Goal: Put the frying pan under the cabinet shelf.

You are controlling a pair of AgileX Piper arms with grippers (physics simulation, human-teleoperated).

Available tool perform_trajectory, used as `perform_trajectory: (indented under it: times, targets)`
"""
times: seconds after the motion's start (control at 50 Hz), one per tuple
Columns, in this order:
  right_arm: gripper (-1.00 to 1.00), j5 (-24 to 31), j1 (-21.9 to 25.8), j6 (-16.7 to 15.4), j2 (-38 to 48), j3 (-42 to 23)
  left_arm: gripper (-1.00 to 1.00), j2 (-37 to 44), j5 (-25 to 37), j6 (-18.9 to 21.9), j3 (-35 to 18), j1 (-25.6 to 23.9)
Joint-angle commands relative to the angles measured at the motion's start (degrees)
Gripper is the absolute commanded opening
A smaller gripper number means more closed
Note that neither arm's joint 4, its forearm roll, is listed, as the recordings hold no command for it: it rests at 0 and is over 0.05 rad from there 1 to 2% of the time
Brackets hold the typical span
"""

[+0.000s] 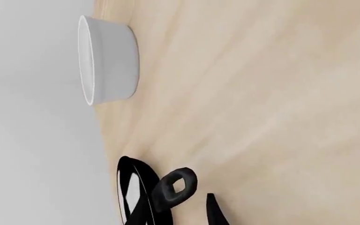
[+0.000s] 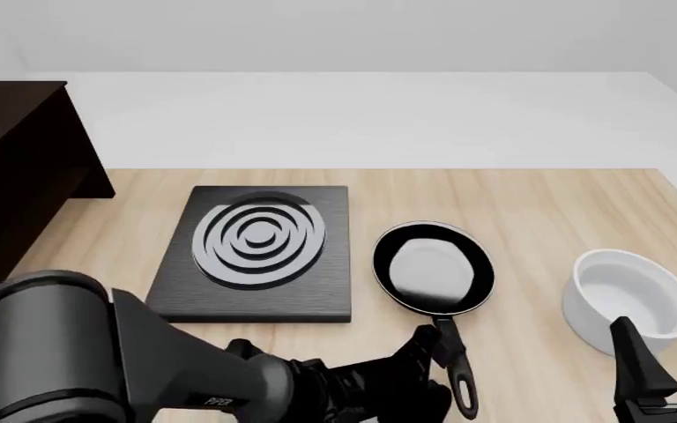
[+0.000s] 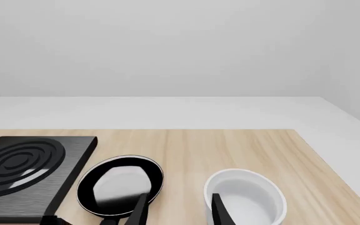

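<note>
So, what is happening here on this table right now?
A two-armed robot is working on moving the frying pan under the cabinet shelf. The left gripper has reached across to the pan's handle, near the table's front edge; whether it has closed on the handle cannot be told. The pan sits on the table between the stove and the white bowl. The right gripper hangs open beside the bowl, holding nothing. The cabinet is at the far left.
</note>
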Motion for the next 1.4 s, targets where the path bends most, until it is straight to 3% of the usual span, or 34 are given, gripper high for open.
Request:
perform_trajectory:
  times: [0.02, 0.88, 0.92, 0.94, 1.06, 1.4]
  targets:
    - [1.0, 0.0, 0.0, 0.0, 0.0, 0.0, 1.0, 2.0, 0.5, 1.2, -0.8, -0.1]
    - [1.0, 0.0, 0.0, 0.0, 0.0, 0.0, 1.0, 5.1, 5.4, 3.9, -5.1, -0.5]
    - [1.0, 0.0, 0.0, 0.0, 0.0, 0.0, 1.0, 4.8, 5.3, 5.3, -2.7, -1.6]
    - [1.0, 0.0, 0.0, 0.0, 0.0, 0.0, -1.0, 5.0, 4.2, 6.4, -1.6, -1.7]
    - [1.0, 0.0, 0.0, 0.0, 0.0, 0.0, -1.0, 3.9, 2.2, 5.9, 0.9, -2.0]
    - [1.0, 0.0, 0.0, 0.0, 0.0, 0.0, -1.0, -5.5, 3.7, 12.2, 4.6, -0.7]
